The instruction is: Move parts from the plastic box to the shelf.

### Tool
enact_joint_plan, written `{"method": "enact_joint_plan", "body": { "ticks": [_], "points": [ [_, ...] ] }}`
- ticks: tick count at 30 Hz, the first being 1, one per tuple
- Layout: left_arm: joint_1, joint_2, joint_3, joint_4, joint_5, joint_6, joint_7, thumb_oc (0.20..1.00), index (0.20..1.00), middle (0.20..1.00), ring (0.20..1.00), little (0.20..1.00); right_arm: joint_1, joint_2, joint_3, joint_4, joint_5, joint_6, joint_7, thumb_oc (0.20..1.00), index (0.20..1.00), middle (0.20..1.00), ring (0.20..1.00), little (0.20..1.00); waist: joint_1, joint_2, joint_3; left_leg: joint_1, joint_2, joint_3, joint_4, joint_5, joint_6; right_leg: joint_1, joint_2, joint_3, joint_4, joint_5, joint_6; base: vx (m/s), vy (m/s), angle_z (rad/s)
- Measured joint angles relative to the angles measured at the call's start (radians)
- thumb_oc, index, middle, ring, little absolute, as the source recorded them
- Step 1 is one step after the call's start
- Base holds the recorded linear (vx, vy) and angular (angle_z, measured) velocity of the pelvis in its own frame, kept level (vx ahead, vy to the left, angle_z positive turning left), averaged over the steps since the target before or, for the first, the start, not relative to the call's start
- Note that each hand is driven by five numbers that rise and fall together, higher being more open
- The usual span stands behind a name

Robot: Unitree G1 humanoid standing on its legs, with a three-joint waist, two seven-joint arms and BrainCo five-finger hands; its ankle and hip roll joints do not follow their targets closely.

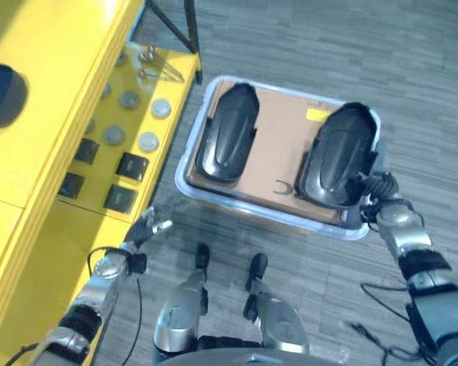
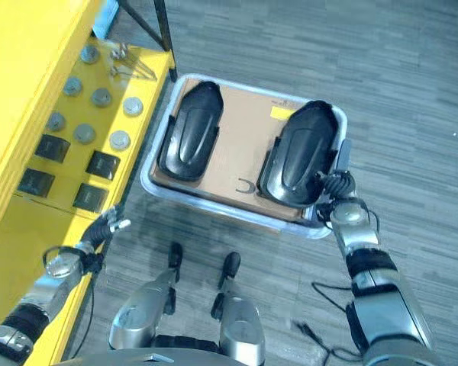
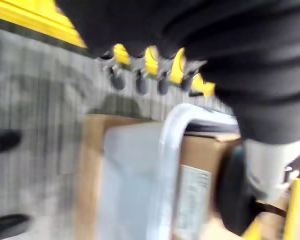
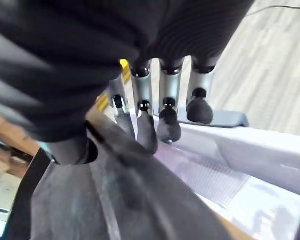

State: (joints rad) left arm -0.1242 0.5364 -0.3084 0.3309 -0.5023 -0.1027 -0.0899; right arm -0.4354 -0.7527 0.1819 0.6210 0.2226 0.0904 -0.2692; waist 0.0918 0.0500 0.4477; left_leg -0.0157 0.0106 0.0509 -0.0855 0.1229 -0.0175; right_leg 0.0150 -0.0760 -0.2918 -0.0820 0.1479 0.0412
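Observation:
A clear plastic box [image 1: 269,212] lined with cardboard stands on a cardboard box in front of me. Two large black moulded parts lie in it: one on the left [image 1: 227,131] and one on the right [image 1: 337,156]. My right hand [image 1: 375,191] is at the near right edge of the right part. Its fingers [image 4: 147,130] reach down between the part [image 4: 120,200] and the box wall, and the thumb rests on the part's top. My left hand [image 1: 145,227] hangs open by the front edge of the yellow shelf [image 1: 53,114], apart from the box and holding nothing.
On the shelf's lower level lie several round grey discs [image 1: 148,141] and black blocks [image 1: 132,165]. A black stand leg [image 1: 189,30] rises behind the box's far left corner. Grey plank floor surrounds the box on the right and far sides.

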Motion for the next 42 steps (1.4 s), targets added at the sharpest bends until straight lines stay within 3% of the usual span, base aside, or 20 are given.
{"method": "enact_joint_plan", "body": {
  "ticks": [1,2,5,8,15,21,26,34,42],
  "points": [
    [0.002,0.019,0.009,-0.058,-0.006,0.024,0.003,1.0,1.0,1.0,1.0,1.0,0.036,-0.003,-0.012,-0.059,-0.027,0.006,-0.015,0.2,0.2,0.2,0.2,0.2,-0.006,-0.002,-0.026,0.003,0.001,0.0,0.0,-0.005,0.002,0.003,0.0,0.0,0.0,-0.003,0.001,0.09,-0.081,-0.04],
    [0.019,0.039,0.052,-0.186,-0.018,0.049,0.003,1.0,1.0,1.0,1.0,1.0,0.131,-0.005,-0.047,-0.203,-0.1,-0.004,-0.062,0.2,0.2,0.2,0.2,0.2,-0.01,-0.005,-0.093,0.015,0.0,0.002,0.0,-0.012,0.002,0.014,0.0,0.003,0.0,-0.011,0.005,0.07,-0.059,-0.04],
    [0.016,0.037,0.079,-0.241,-0.055,0.075,-0.006,1.0,1.0,1.0,1.0,1.0,0.198,-0.01,-0.049,-0.298,-0.181,-0.024,-0.097,0.2,0.2,0.2,0.2,0.2,-0.026,-0.012,-0.189,0.037,0.0,0.004,-0.001,-0.032,0.007,0.04,0.001,0.007,0.0,-0.028,0.009,0.05,-0.07,-0.04],
    [0.016,0.033,0.079,-0.367,-0.085,0.116,-0.068,1.0,1.0,1.0,1.0,1.0,0.214,-0.024,-0.052,-0.422,-0.298,-0.053,-0.17,0.2,0.2,0.2,0.2,0.2,-0.041,-0.034,-0.234,0.066,0.005,0.005,0.0,-0.034,0.006,0.062,0.006,0.009,0.0,-0.038,0.01,0.02,-0.061,-0.04],
    [-0.093,0.024,0.02,-0.403,-0.144,0.175,-0.125,1.0,1.0,1.0,1.0,1.0,0.124,-0.054,-0.057,-0.545,-0.462,-0.138,-0.259,0.2,0.2,0.2,0.2,0.2,-0.057,-0.045,-0.258,0.07,0.007,0.02,0.0,-0.032,0.006,0.056,0.008,0.027,-0.001,-0.036,0.01,0.01,-0.02,-0.06],
    [-0.18,-0.06,-0.05,-0.377,-0.143,0.185,-0.027,1.0,1.0,1.0,1.0,1.0,-0.025,-0.063,0.032,-0.652,-0.54,-0.184,-0.324,0.2,0.2,0.2,0.2,0.2,-0.078,-0.047,-0.27,0.083,0.006,0.034,0.0,-0.029,0.011,0.06,0.009,0.045,0.0,-0.029,0.003,0.03,-0.016,-0.1],
    [-0.212,-0.116,-0.074,-0.366,-0.146,0.184,0.0,1.0,1.0,1.0,1.0,1.0,-0.065,-0.045,0.102,-0.675,-0.573,-0.203,-0.318,0.2,0.2,0.2,0.2,0.2,-0.076,-0.047,-0.272,0.088,0.006,0.038,0.006,-0.031,0.01,0.061,0.009,0.052,0.0,-0.027,0.002,0.01,-0.003,-0.03],
    [-0.244,-0.134,-0.105,-0.374,-0.214,0.183,0.004,1.0,1.0,1.0,1.0,1.0,-0.07,-0.003,0.244,-0.63,-0.605,-0.223,-0.276,0.2,0.2,0.2,0.2,0.2,-0.067,-0.048,-0.274,0.099,0.006,0.038,0.0,-0.034,0.012,0.073,0.009,0.052,0.0,-0.028,0.002,0.0,0.0,0.0],
    [-0.243,-0.136,-0.106,-0.389,-0.241,0.168,0.056,1.0,1.0,1.0,1.0,1.0,-0.07,0.106,0.267,-0.556,-0.561,-0.234,-0.28,0.2,0.2,0.2,0.2,0.2,-0.039,-0.056,-0.292,0.093,0.004,0.027,0.0,-0.031,0.013,0.075,0.006,0.036,0.0,-0.03,0.003,0.0,0.009,0.06]
  ]
}}
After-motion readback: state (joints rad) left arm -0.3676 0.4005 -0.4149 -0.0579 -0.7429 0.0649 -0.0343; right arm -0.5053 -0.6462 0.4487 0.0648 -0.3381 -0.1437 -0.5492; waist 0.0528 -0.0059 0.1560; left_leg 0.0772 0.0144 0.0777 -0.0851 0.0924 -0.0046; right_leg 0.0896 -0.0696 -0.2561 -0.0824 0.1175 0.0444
